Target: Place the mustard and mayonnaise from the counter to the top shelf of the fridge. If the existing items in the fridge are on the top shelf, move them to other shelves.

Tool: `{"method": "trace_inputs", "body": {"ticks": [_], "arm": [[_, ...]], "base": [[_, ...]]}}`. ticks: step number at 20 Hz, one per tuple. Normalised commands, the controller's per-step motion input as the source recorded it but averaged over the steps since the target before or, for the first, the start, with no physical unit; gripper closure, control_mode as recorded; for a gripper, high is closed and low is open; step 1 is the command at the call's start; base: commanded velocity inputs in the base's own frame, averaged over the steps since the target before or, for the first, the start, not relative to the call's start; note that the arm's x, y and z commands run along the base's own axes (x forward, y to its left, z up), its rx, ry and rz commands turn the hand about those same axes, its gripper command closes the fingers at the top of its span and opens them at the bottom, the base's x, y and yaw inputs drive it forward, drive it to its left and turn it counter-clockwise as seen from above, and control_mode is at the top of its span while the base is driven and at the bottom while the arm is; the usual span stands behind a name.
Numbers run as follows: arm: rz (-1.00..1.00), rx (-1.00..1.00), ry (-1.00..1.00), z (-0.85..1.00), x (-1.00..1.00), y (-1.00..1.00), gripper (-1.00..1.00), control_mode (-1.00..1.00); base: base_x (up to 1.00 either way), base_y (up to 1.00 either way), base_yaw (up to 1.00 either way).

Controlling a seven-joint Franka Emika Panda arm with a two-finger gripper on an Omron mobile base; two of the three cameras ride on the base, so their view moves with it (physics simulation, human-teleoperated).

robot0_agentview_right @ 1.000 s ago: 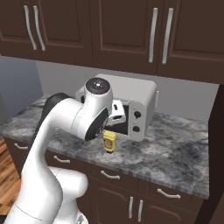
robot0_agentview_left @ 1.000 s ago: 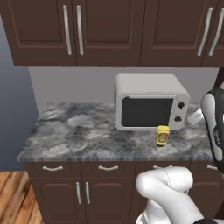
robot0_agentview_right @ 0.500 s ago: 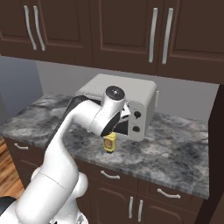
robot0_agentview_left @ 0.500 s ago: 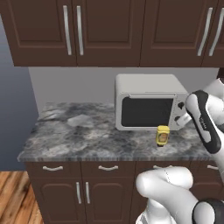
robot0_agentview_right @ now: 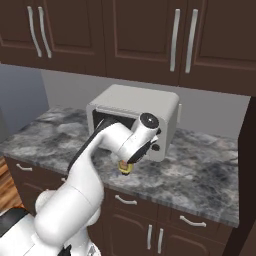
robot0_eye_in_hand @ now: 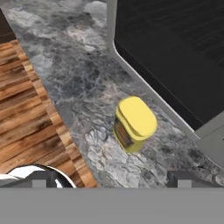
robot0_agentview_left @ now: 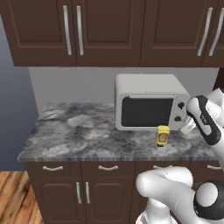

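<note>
The mustard (robot0_eye_in_hand: 133,124) stood upright on the counter (robot0_agentview_left: 87,135) before the microwave (robot0_agentview_left: 151,103). Our gripper (robot0_eye_in_hand: 109,177) hovered above, jaws apart (empty); we judged centring before descending best.

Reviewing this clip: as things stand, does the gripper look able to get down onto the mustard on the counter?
Probably yes. The mustard stands upright on the counter, just in front of the microwave, with bare stone around it. The open gripper hangs above it with nothing between, though the microwave's front is close on one side.
</note>
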Motion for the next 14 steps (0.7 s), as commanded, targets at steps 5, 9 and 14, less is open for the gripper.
{"method": "trace_inputs", "body": {"ticks": [5,9,14], "arm": [[0.18,0.12,0.0,-0.2,0.27,-0.23,-1.0,-1.0],[0.17,0.19,0.0,-0.15,0.21,-0.01,-1.0,-1.0],[0.12,0.18,0.0,-0.24,0.02,0.05,-1.0,-1.0]], "base": [[0.0,0.0,0.0],[0.0,0.0,0.0],[0.0,0.0,0.0]]}}
